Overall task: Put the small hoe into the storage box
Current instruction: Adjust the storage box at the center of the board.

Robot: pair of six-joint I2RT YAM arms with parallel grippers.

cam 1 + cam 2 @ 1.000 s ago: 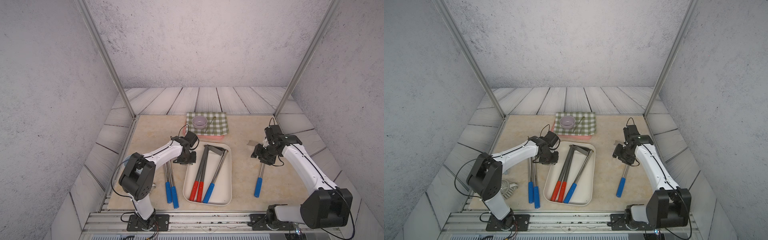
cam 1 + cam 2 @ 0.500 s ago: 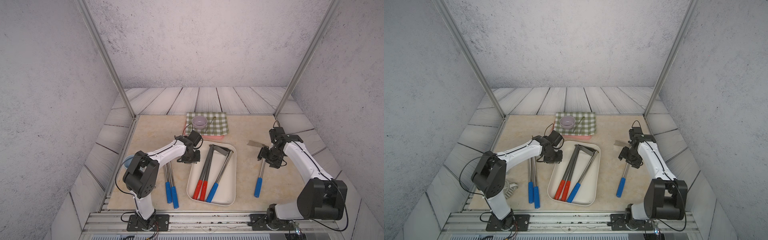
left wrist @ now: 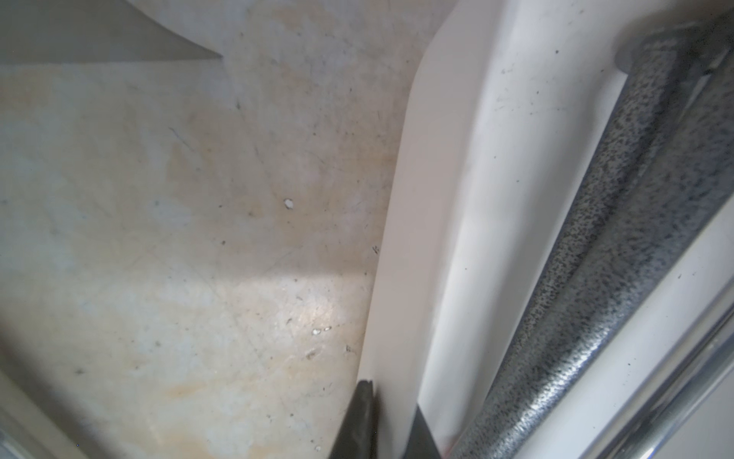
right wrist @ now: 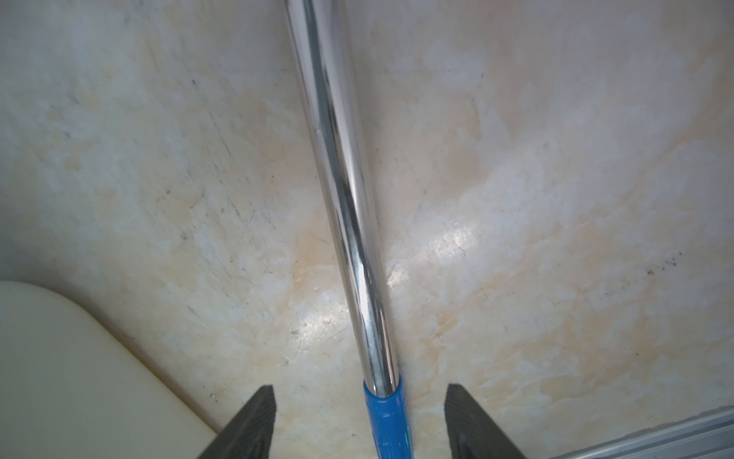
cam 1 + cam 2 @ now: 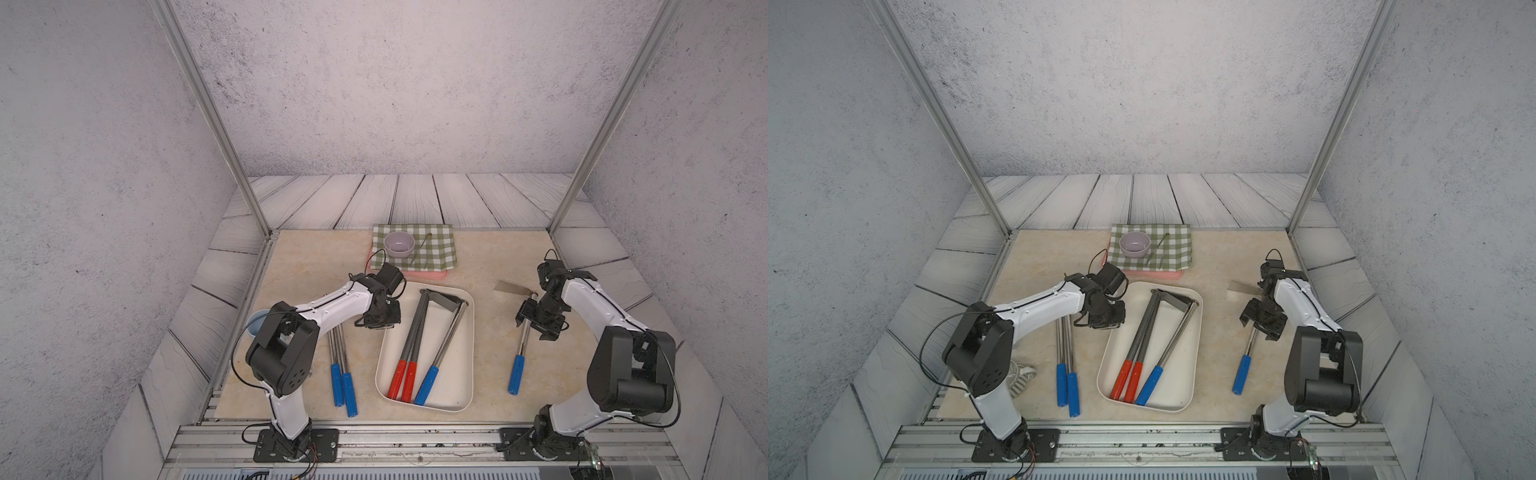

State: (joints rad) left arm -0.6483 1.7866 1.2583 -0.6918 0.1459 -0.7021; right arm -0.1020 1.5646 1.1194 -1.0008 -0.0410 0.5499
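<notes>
Small hoe [image 5: 523, 347] lies flat on the beige tabletop [image 5: 316, 266], to the right of the storage box [image 5: 455, 382] and apart from it, its blue grip toward the robot's base and its blade at the far end. It is outside the box, so the task is not yet done.

The right gripper [image 5: 537, 324] hangs low over the chrome shaft with its jaws spread. In the right wrist view the small hoe [image 4: 349, 222] runs between the two fingers [image 4: 254, 417], and neither touches it. That straddle across the shaft looks like the set-up for a pinch. The tube is thin, round and shiny, so closing squarely across it should matter.

The left gripper [image 5: 380, 322] is pressed together on the left wall of the box. The left wrist view shows its fingers [image 3: 357, 421] on either side of the white rim. I judge that this hold is there to pull the light tub to the right, toward the hoe.

Inside the box, two red-handled tools [image 5: 402, 376] and a blue-handled hoe [image 5: 428, 382] lie lengthwise. They leave a bare strip along the right wall, likely room for one more.

Two blue-handled tools [image 5: 343, 378] lie side by side on the table to the left of the box. Behind the box, a green checked cloth [image 5: 436, 249] covers a pink tray [image 5: 415, 275] and carries a lilac bowl [image 5: 399, 243].
</notes>
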